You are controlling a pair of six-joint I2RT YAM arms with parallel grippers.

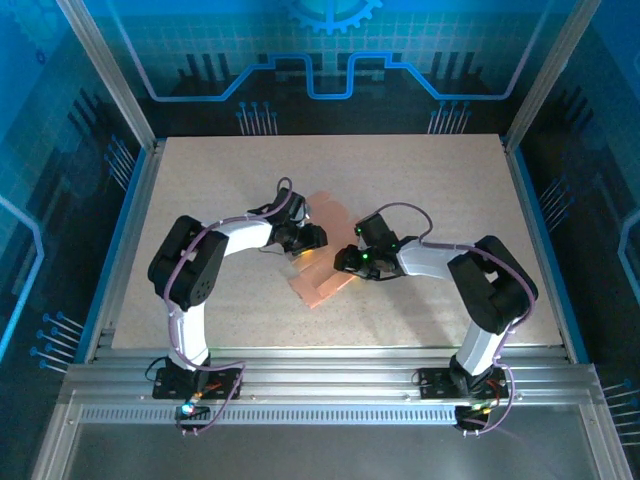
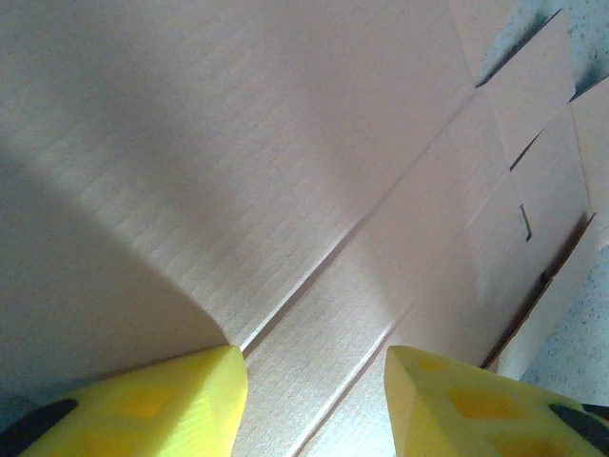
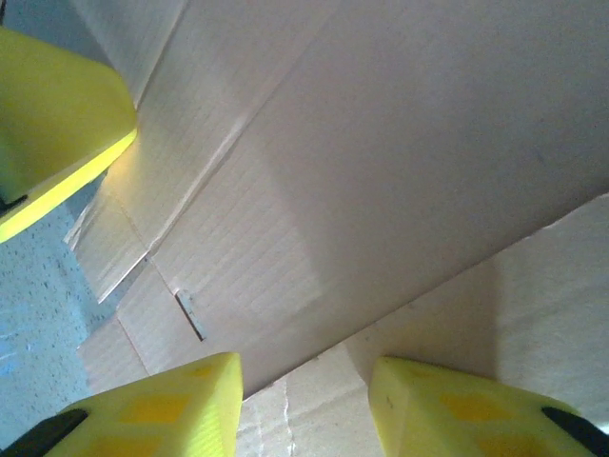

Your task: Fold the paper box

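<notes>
Salmon-orange cardboard, so that's the paper box (image 1: 322,283), lying mostly flat near the middle of the pale speckled table (image 1: 230,170), with both arms bent inward over it; the left gripper (image 1: 303,243) is on its left side and the right gripper (image 1: 352,260) on its right edge, the two pretty close together.

Left wrist cam: the left gripper (image 2: 314,367) has its yellow fingers (image 2: 162,400) spread apart, with nothing pinched in the gap; creased cardboard runs right behind them, with a couple of parallel fold lines running diagonally; a big panel on the left looks lifted and casts a shadow; off to the right you get die-cut flaps and a small slot (image 2: 525,224), with a bit of table (image 2: 571,352) in the corner.

Right wrist cam: same deal; the right gripper (image 3: 304,371) has its jaws parted and nothing clamped between them; a large panel's edge cuts across just above the fingertips, with another layer of cardboard beneath it. One yellow finger of the left gripper (image 3: 57,124) pokes in at the top left, sitting close against the box; there's a slot (image 3: 190,314) here too, and some table (image 3: 38,286) down the left side.

Can't tell if any fingertip is actually pressing on the cardboard or just sitting beside it.
</notes>
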